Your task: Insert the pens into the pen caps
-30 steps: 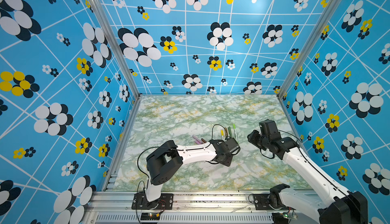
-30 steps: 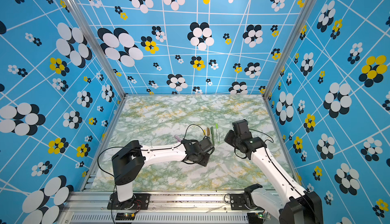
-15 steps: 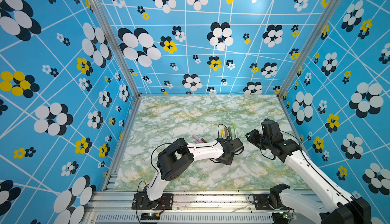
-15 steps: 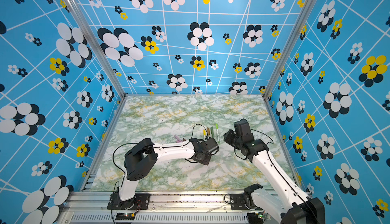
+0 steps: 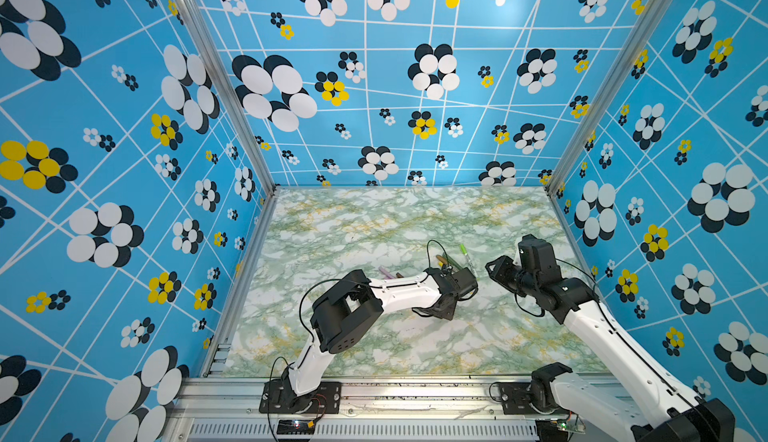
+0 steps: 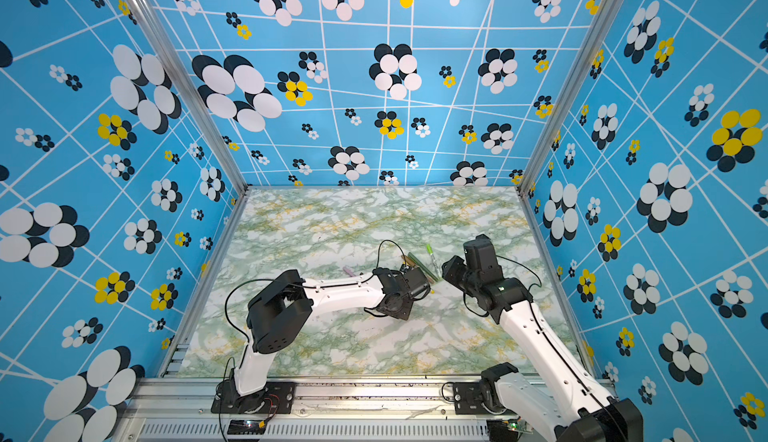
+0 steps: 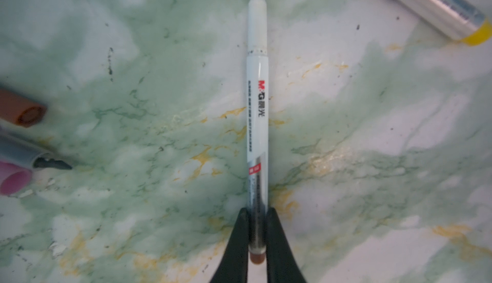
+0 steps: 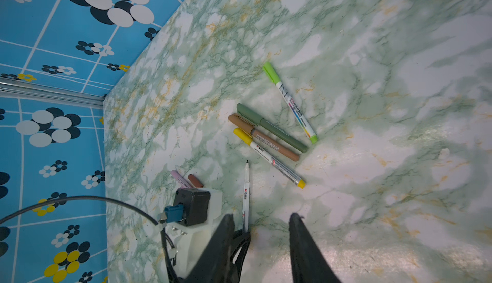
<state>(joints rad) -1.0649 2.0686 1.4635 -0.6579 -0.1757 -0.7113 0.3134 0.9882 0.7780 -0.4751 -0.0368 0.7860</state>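
The left pincer [image 7: 257, 237] is clamped narrow on the rear end of a white pen [image 7: 257, 108], just ahead of its brown end plug. The bare dark tip points straight away from the jaws. The pen runs along the bench [image 7: 372, 188]; I cannot tell whether it rests on the surface or clears it. To 1 side, well apart from the pen, lie a brown cap [image 7: 25, 111] with its open mouth showing, a 2nd uncapped pen [image 7: 32, 153] and a pink cap [image 7: 13, 179]. The right pincer [image 8: 262, 241] hangs close by the left one, jaws part-open and empty. Beyond the pen tip, 4 capped pens [image 8: 271, 129] lie in a loose fan, so I judge 4 of 6 done. Step in hand: pick-up of pen 5. The next move calls for a lift clear of the bench. The right pincer should then take over the pen, and the left one the brown cap, which matches the plug, leaving its mouth exposed. Tip and mouth must sit on 1 axis before pressing home.
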